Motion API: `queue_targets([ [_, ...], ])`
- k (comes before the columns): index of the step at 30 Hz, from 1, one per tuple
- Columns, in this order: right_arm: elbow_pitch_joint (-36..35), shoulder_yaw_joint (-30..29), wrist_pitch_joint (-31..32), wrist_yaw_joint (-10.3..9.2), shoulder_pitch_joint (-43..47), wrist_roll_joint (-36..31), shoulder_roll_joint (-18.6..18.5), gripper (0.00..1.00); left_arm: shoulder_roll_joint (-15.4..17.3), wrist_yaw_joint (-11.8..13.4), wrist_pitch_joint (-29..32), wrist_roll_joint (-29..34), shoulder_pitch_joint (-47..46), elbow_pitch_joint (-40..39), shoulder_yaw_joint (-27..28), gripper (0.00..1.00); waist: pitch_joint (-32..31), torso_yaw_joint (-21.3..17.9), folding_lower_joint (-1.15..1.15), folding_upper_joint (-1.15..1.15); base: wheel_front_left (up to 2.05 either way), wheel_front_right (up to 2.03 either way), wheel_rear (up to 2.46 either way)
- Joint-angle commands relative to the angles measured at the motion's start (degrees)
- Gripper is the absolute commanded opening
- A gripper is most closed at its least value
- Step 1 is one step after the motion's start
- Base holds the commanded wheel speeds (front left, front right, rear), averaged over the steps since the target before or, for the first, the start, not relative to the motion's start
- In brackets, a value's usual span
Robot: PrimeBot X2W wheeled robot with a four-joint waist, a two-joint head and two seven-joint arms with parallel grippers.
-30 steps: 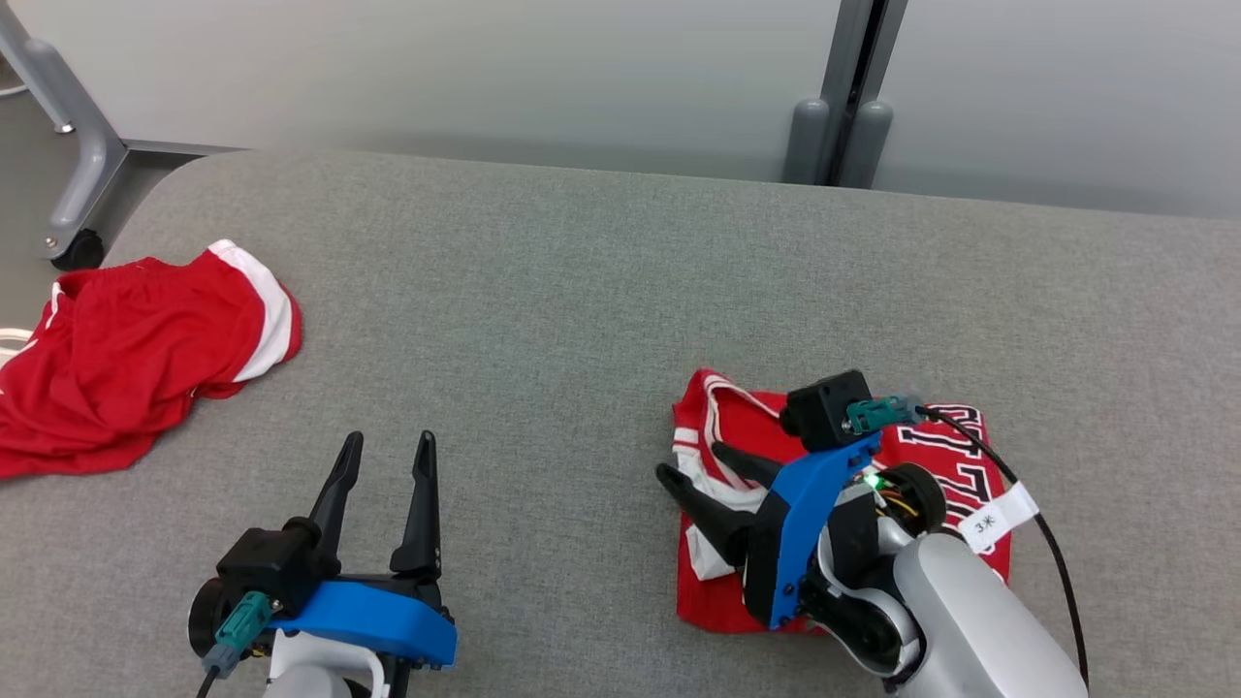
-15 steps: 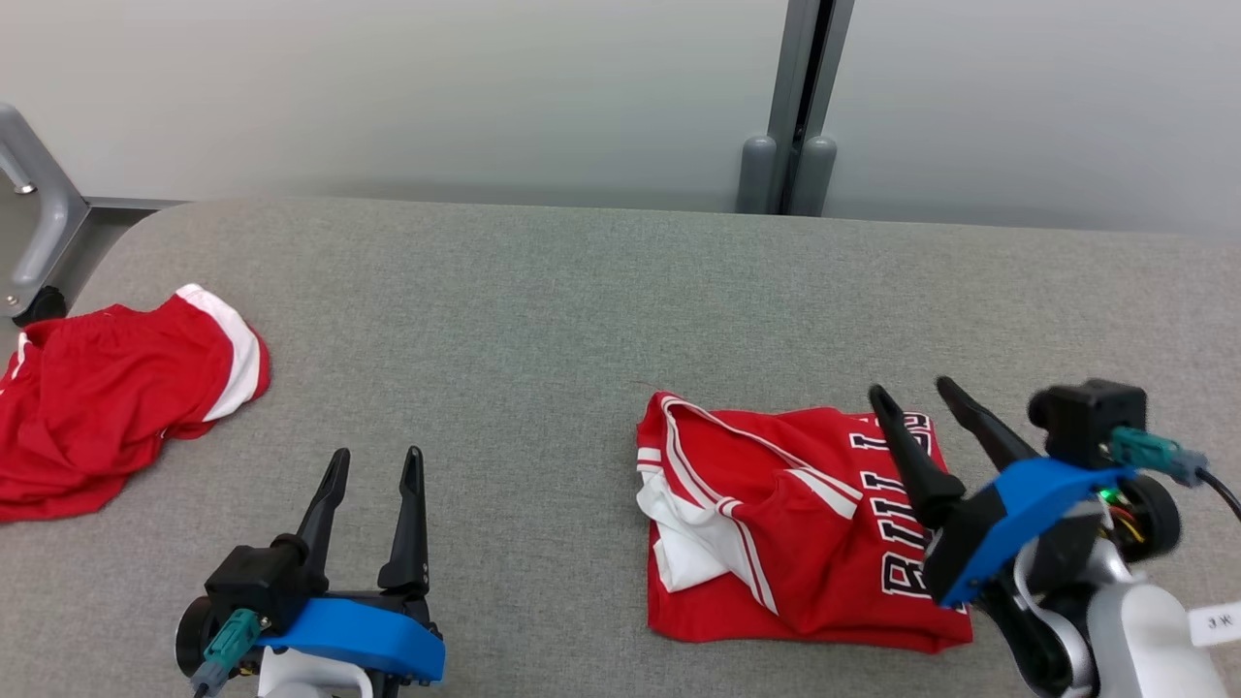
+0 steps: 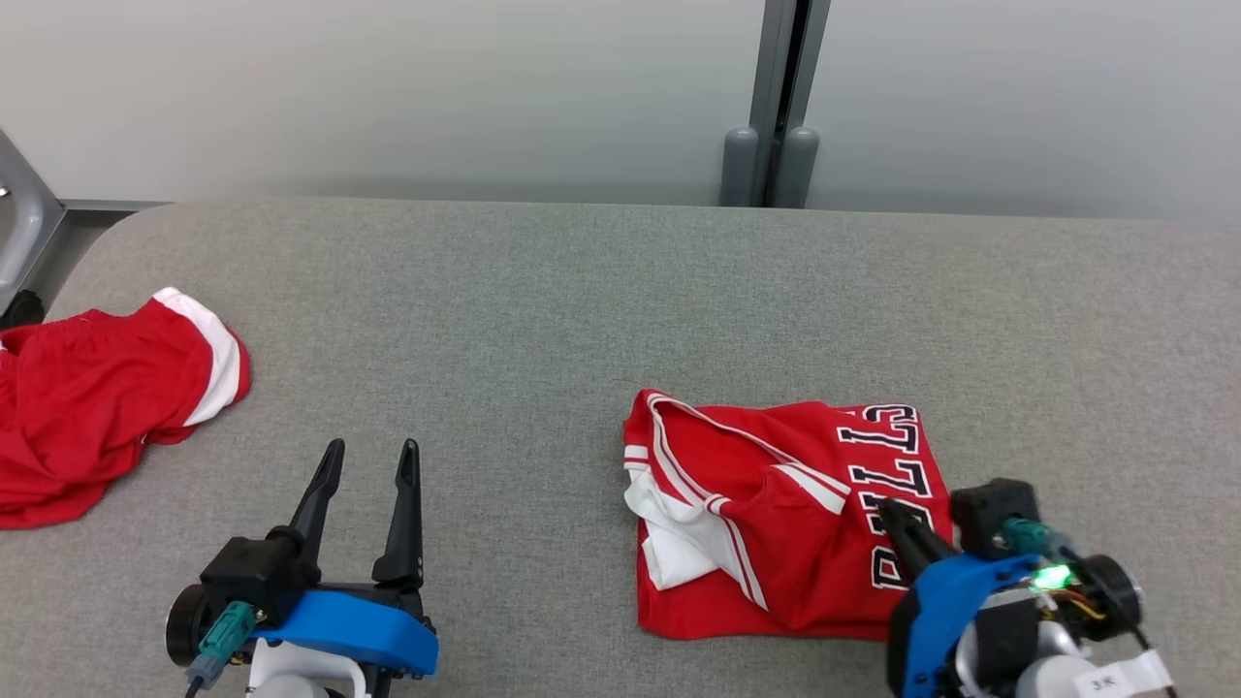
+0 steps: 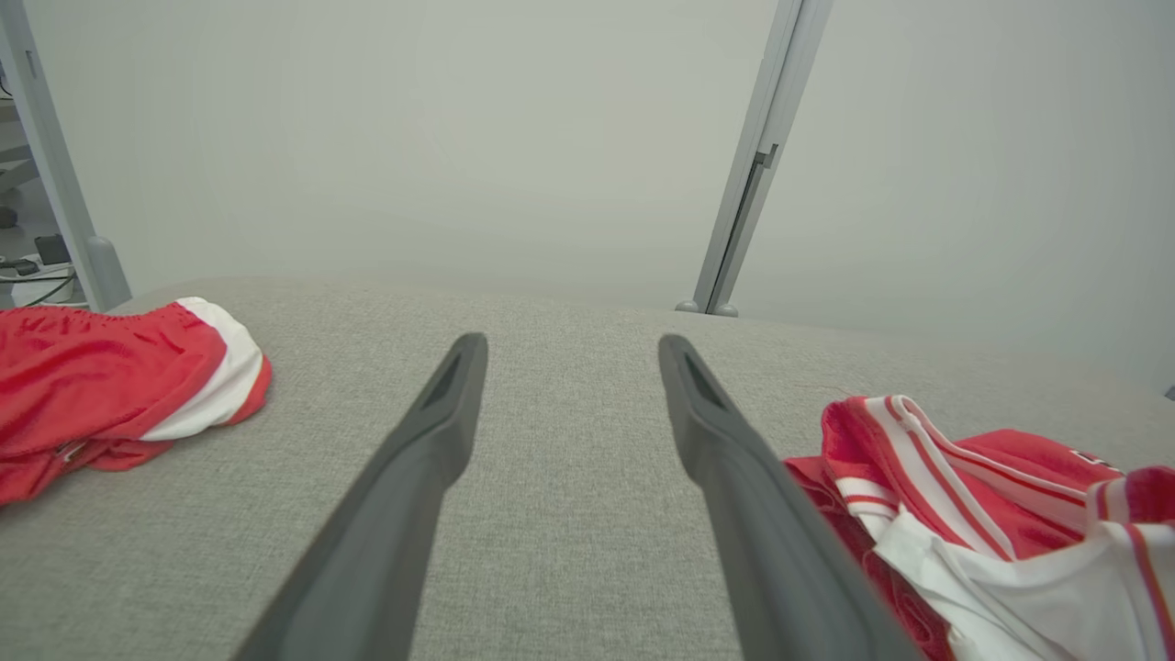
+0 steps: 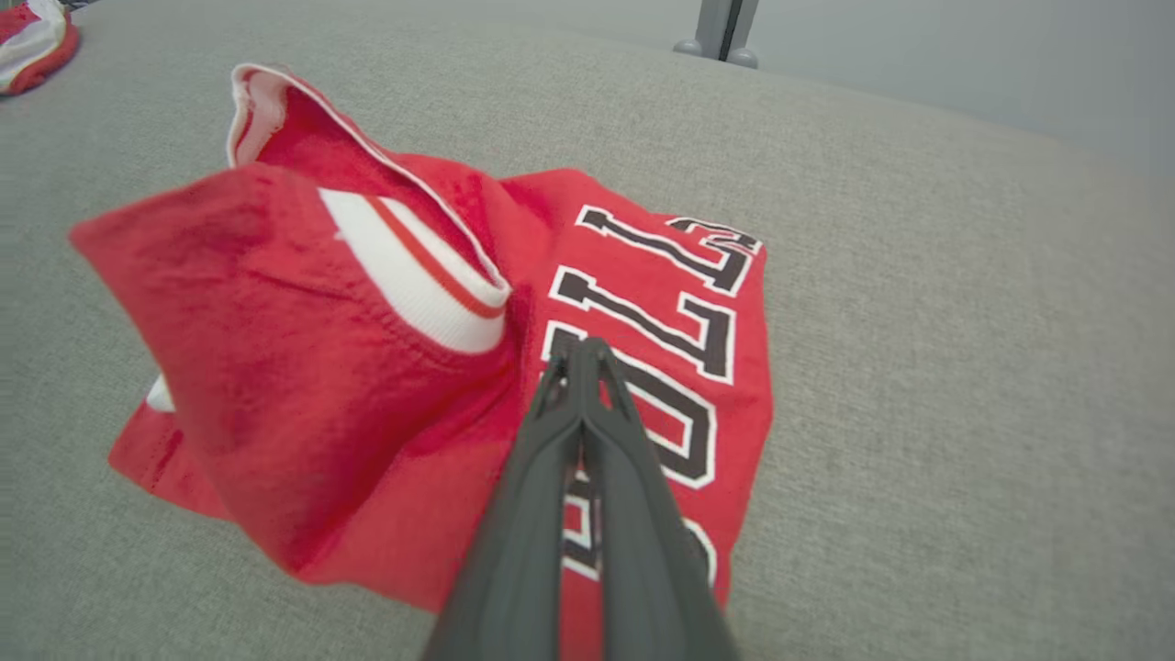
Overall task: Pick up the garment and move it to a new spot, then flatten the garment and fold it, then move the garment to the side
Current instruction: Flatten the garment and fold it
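The garment is a red jersey (image 3: 776, 514) with white trim and black lettering, folded into a rough rectangle right of centre on the grey table (image 3: 543, 310). In the right wrist view the jersey (image 5: 367, 367) has one raised fold at its left. My right gripper (image 3: 890, 512) is at the jersey's near right corner, shut, its tips (image 5: 578, 353) over the lettering with no cloth visibly pinched between them. My left gripper (image 3: 371, 448) rests open at the lower left, well apart from the jersey (image 4: 991, 514); nothing is between its fingers (image 4: 441, 413).
Red shorts with a white stripe (image 3: 97, 397) lie crumpled at the table's left edge. A grey post (image 3: 776, 97) stands behind the table against a pale wall. Bare cloth runs between the two garments and along the far side.
My right gripper has drawn back from the jersey's left part to its near right corner and has shut. The head camera has shifted. The left gripper stays open and still.
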Motion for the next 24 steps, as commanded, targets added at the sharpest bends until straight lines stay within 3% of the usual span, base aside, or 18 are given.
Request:
queue_targets([
  [1, 0.94, 1.28, -0.68, 0.01, -1.31, 0.05, -0.09, 0.0, 0.4, 0.33, 0.04, 0.15, -0.85, -0.19, 0.03, 1.0, 0.17, 0.12, 0.0, 0.0, 0.0, 0.0, 0.0],
  [8, 7.07, 14.92, -2.64, 0.01, -3.9, 4.65, -0.08, 0.0, 1.34, 0.83, 0.07, 0.17, -0.76, -0.85, 0.27, 1.0, 0.74, 0.46, 0.0, 0.0, 0.0, 0.0, 0.0],
  [15, 8.35, 31.46, -1.32, 0.01, -5.41, 17.01, -0.15, 0.0, 1.18, 1.3, 0.39, -0.33, -0.19, -1.25, -0.08, 1.0, 0.51, 0.79, 0.0, 0.0, 0.0, 0.0, 0.0],
  [19, 7.44, 33.59, -1.84, 0.01, -6.12, 22.17, -0.16, 0.0, 1.25, 1.32, 0.35, -0.56, 0.16, -1.31, -0.19, 1.0, 0.26, 0.91, 0.0, 0.0, 0.0, 0.0, 0.0],
  [24, 6.27, 26.44, -5.6, 0.01, -7.59, 19.53, -0.18, 0.0, 1.46, 1.51, 0.32, -0.87, 0.59, -1.35, -0.16, 1.0, 0.01, 0.84, 0.0, 0.0, 0.0, 0.0, 0.0],
])
